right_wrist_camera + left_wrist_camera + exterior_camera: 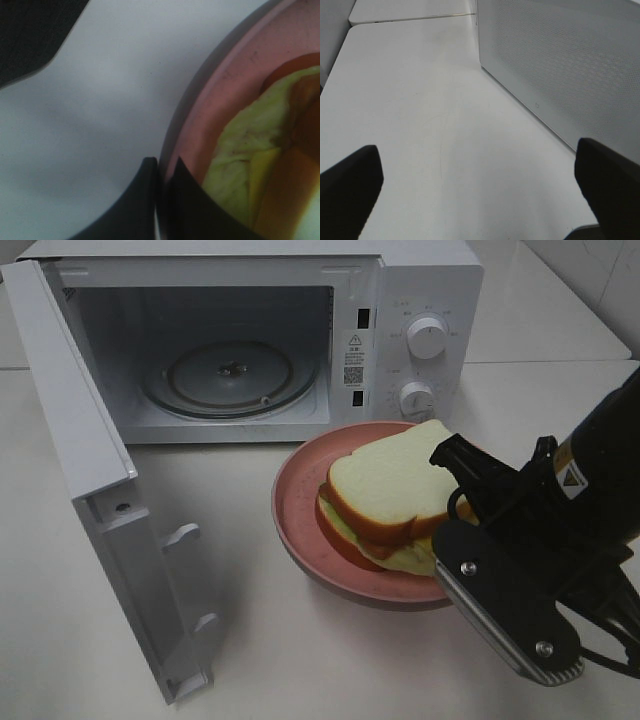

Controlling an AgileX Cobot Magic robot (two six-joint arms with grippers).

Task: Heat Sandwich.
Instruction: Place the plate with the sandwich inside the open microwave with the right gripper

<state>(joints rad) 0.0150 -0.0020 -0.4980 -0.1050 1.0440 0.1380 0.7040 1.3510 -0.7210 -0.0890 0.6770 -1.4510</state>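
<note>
Pink plate [210, 100] rim pinched by closed right fingers [140, 210]; sandwich [240, 150] lies just beyond them, microwave [440, 290] farther on; left fingers [350, 185] open, empty.

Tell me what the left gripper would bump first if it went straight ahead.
Likely nothing close: the open left gripper points along bare table, and the microwave door runs beside that line, not across it. Depth is unclear, so it could graze the door.

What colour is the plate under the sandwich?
Pink plate, clearest in the exterior high view.
</note>
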